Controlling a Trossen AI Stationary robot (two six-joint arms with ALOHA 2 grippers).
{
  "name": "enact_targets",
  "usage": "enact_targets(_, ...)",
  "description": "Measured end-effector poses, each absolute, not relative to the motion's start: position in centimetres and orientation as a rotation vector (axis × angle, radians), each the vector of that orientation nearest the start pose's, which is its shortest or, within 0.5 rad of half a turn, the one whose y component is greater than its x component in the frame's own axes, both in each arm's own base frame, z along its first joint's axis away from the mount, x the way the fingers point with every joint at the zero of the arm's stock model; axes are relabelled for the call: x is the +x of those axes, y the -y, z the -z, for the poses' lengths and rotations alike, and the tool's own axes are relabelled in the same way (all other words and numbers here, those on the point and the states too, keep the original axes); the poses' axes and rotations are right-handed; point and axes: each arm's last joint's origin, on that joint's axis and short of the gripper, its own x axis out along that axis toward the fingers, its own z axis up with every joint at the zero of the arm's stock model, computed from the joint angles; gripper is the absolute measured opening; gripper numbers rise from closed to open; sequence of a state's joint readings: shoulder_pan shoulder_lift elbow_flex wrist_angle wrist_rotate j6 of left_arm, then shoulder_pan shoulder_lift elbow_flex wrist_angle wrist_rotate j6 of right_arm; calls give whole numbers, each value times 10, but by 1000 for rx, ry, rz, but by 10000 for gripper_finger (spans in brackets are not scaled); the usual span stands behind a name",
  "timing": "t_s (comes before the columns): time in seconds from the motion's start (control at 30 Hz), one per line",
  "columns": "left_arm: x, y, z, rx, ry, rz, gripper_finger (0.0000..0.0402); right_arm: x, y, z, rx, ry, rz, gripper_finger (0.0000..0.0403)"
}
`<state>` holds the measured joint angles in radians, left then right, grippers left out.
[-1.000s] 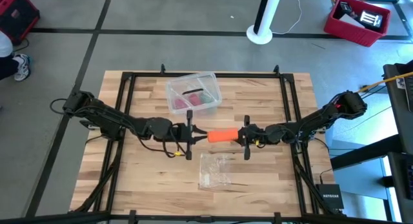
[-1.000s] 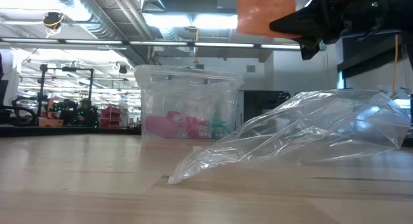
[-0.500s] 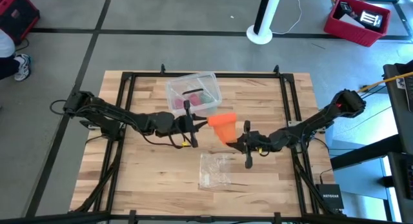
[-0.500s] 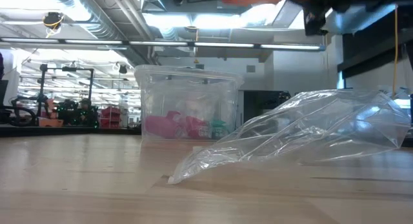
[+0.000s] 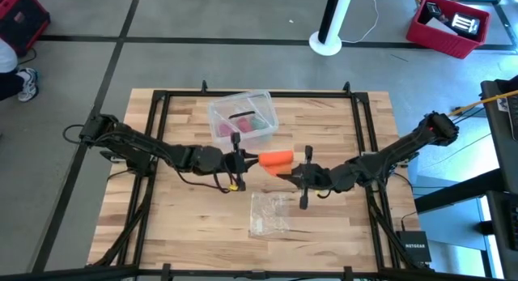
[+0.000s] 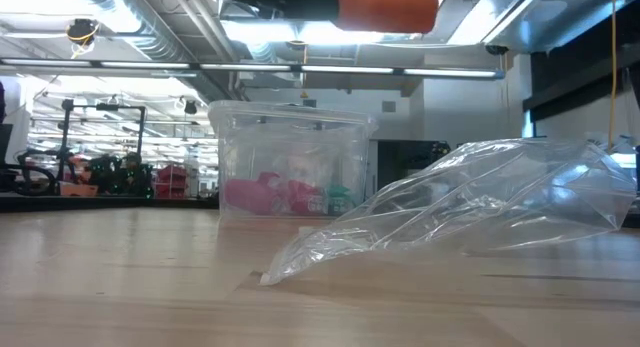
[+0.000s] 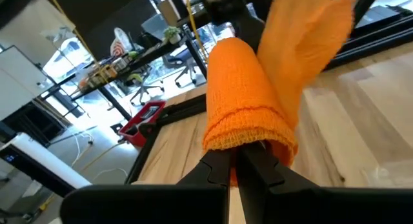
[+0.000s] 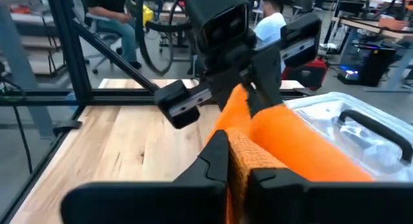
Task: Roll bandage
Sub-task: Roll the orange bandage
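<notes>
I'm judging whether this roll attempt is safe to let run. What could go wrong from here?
The left gripper and the right gripper each pinch only an edge of the bandage in mid-air, so the fabric may slip free or unwind. If dropped, it could land on the plastic wrapper below.

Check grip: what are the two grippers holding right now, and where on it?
Both hold the bandage above the table. The left gripper is shut on one end of the roll, the right gripper on the loose tail.
</notes>
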<state>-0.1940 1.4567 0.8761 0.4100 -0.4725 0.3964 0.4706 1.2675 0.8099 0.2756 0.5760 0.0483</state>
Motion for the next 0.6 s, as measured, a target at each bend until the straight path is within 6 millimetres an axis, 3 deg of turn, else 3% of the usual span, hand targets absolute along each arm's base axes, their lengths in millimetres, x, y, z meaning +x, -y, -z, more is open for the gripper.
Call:
enact_targets(0.2, 315, 58, -265, 470, -218, -214, 4, 263, -100, -302, -53, -175, 165, 17)
enact_targets(0.6, 312, 65, -262, 499, -244, -185, 4, 273, -69, -299, 166, -190, 278, 28)
